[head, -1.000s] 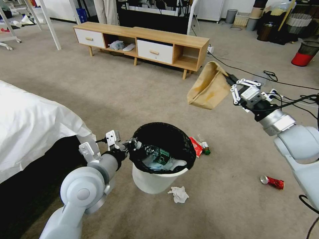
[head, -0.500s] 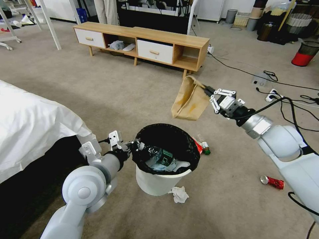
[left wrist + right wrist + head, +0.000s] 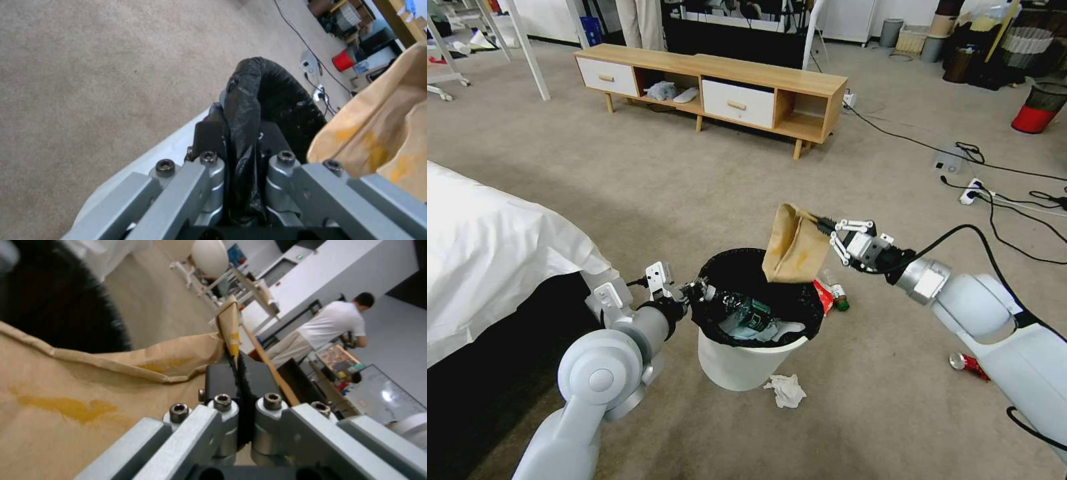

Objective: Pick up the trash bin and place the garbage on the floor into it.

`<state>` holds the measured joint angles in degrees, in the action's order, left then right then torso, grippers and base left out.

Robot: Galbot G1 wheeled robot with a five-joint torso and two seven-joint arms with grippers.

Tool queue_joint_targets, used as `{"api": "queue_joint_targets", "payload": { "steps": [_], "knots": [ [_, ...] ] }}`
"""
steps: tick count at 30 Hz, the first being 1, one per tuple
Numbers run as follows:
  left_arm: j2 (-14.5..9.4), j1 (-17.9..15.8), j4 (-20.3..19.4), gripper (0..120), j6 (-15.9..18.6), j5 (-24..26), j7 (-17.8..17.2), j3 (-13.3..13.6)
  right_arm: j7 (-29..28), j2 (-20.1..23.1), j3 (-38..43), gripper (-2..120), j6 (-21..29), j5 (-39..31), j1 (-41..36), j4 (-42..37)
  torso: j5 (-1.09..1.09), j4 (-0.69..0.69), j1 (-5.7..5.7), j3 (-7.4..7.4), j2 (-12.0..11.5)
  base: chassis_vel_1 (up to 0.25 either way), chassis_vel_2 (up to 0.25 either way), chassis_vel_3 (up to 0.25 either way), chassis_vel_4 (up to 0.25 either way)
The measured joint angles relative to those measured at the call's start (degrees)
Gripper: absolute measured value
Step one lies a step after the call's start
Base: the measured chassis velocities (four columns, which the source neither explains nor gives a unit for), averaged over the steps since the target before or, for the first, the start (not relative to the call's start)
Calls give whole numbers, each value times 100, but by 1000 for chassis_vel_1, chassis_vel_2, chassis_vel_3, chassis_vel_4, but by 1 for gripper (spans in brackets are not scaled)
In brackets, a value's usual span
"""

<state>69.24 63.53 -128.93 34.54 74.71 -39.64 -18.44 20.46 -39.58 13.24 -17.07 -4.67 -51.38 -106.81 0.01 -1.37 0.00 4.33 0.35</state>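
The white trash bin (image 3: 740, 363) with a black bag over its rim (image 3: 249, 100) hangs just above the carpet, my left gripper (image 3: 694, 293) shut on its near-left rim. Inside lie a clear green-labelled bottle (image 3: 747, 312) and white litter. My right gripper (image 3: 822, 225) is shut on the edge of a stained brown paper bag (image 3: 794, 245) (image 3: 89, 400), which hangs over the bin's far right rim. On the carpet lie a white tissue (image 3: 786, 390), a red packet (image 3: 823, 294), a small clear bottle (image 3: 835, 291) and a crushed red can (image 3: 968, 362).
A bed with a white cover (image 3: 487, 253) stands at my left. A low wooden cabinet (image 3: 714, 87) stands ahead. Black cables and a white power strip (image 3: 975, 190) lie on the carpet at right, with a red-based mesh bin (image 3: 1039, 107) beyond.
My right gripper has carried the brown paper bag down and to the left, from high at the right to over the bin's rim. The left gripper still holds the bin.
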Motion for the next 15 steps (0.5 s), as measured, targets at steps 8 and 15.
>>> {"api": "queue_joint_targets", "payload": {
  "steps": [8, 15],
  "knots": [
    [30, -10, 13, 7, -5, -5, 14, 39, 179, 77, -52, 0, -13, 86, -132, -30, 0, 0, 0, 0, 0, 0, 0, 0, 0],
    [52, 23, -48, 7, -6, -3, 23, 59, 218, 6, -215, 0, 12, 128, -52, -9, -1, 0, 0, 0, 0, 0, 0, 0, 0]
  ]
}}
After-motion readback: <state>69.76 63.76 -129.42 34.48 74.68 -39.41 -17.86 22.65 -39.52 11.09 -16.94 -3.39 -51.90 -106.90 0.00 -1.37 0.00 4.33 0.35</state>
